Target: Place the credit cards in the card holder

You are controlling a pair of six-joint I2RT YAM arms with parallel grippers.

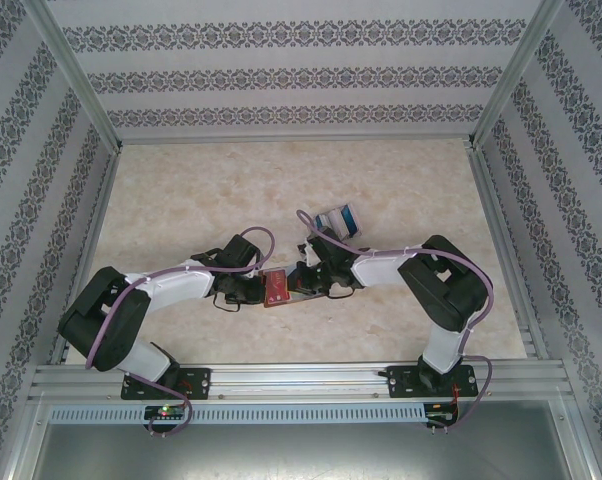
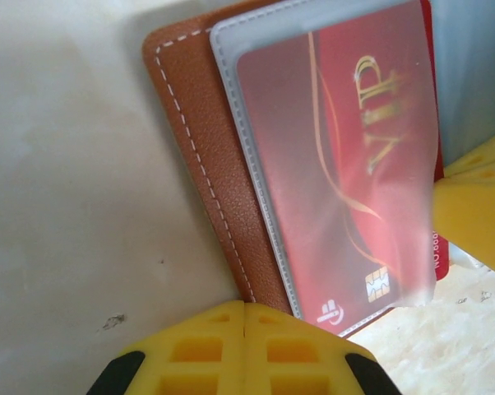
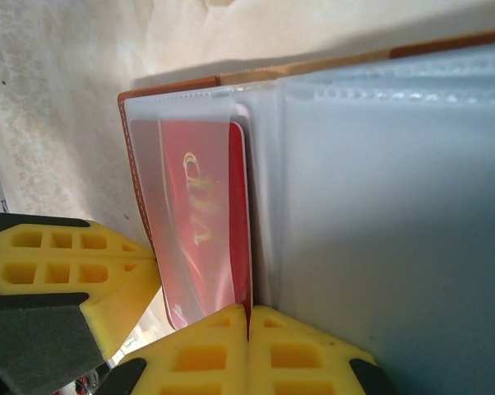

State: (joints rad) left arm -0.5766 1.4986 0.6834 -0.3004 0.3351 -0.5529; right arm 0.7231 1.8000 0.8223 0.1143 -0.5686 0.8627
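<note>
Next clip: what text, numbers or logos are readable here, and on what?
"VIP", in gold, on the red card in a clear pocket of the card holder.
Small print at that card's edge: only partly readable, a number starting "NO.".
Loose cards on the table: too small to read.

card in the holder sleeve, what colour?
The card is red with gold VIP lettering; the left wrist view shows it best.

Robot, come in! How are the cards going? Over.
Left gripper shut, right gripper shut, left at card holder's edge, right at red card's edge. Red card in clear pocket, corner sticking out. More cards on table. Nothing blocking.
</note>
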